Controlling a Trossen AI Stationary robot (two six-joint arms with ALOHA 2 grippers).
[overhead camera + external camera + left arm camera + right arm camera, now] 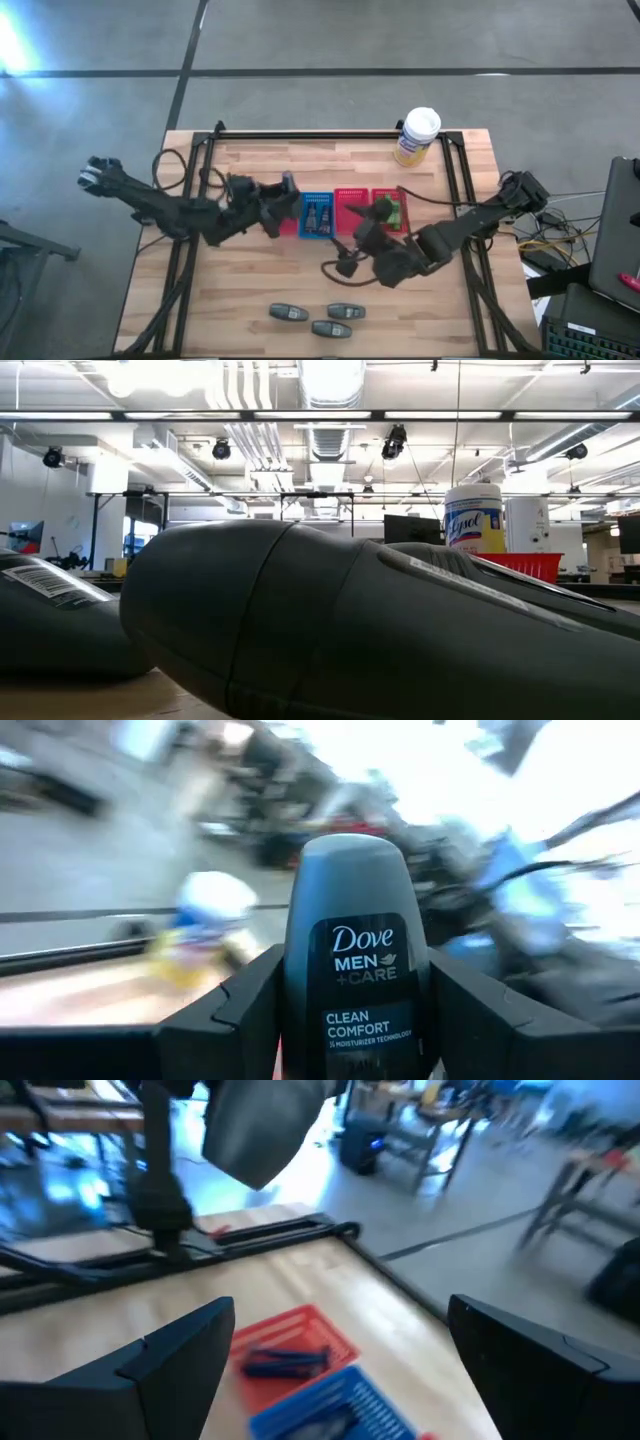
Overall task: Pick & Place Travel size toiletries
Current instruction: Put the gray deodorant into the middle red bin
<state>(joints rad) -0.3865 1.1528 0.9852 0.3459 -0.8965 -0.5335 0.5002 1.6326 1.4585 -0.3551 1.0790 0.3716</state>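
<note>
On the wooden table (pixel 250 290), blue basket (pixel 316 216) with dark bottles (pixel 318 217); left tool (pixel 287 187) clamped on grey bottle (pixel 355 950).

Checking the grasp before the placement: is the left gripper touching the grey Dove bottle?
Touching. In the left wrist view the grey Dove bottle stands upright between the left gripper's two dark fingers, which press against both its sides with no gap.

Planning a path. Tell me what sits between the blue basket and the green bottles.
A red basket stands between the blue basket and the green bottles, all in one row; the high view shows it.
</note>
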